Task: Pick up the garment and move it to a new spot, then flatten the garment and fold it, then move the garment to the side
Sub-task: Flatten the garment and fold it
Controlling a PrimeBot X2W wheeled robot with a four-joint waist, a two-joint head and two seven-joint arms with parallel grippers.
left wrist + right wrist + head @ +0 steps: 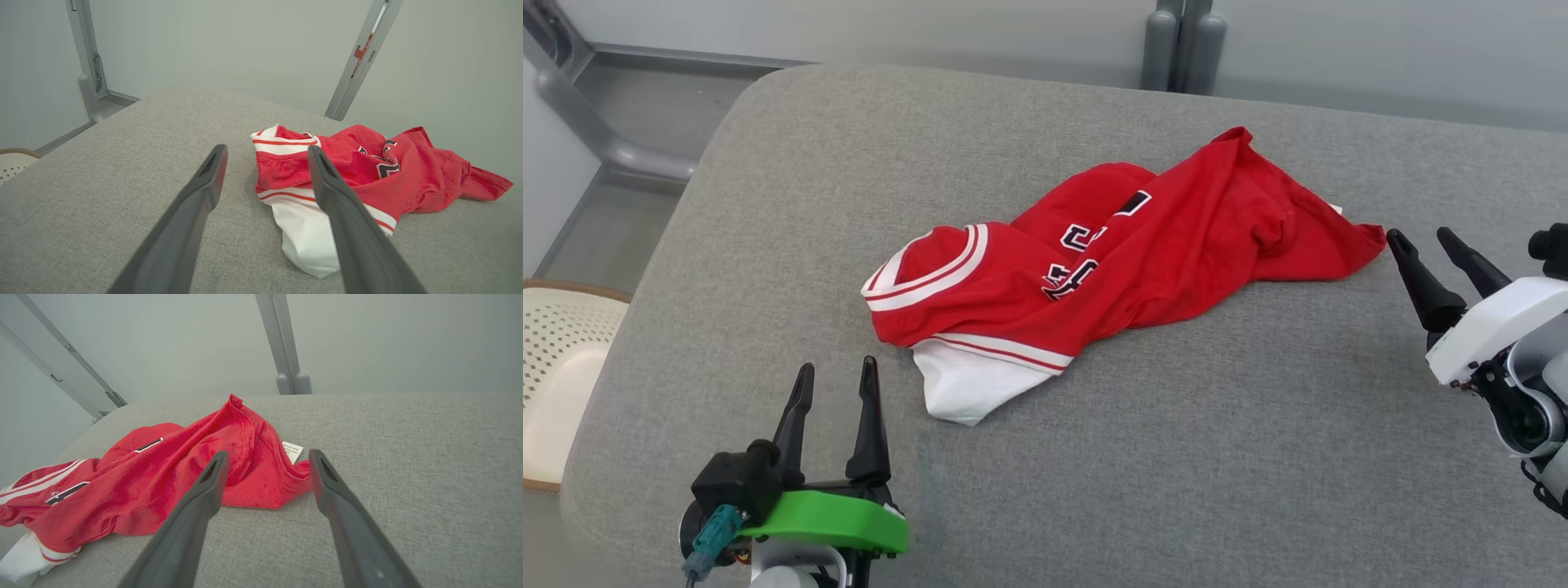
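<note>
The red jersey (pixel 1111 253) lies crumpled on the middle of the grey cushion (pixel 1217 457), and the left gripper (pixel 837 365) and right gripper (pixel 1419 233), both spread wide and empty near it, could pinch bunched layers together and lift a wad.

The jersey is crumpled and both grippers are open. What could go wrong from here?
1. The jersey is bunched in layers; a gripper may pinch several folds together, so it would not spread flat.
2. The right gripper points at the thin corner by the label and might catch too little cloth and slip.
3. The left gripper faces the white part; pulling there alone may drag the whole heap.
</note>
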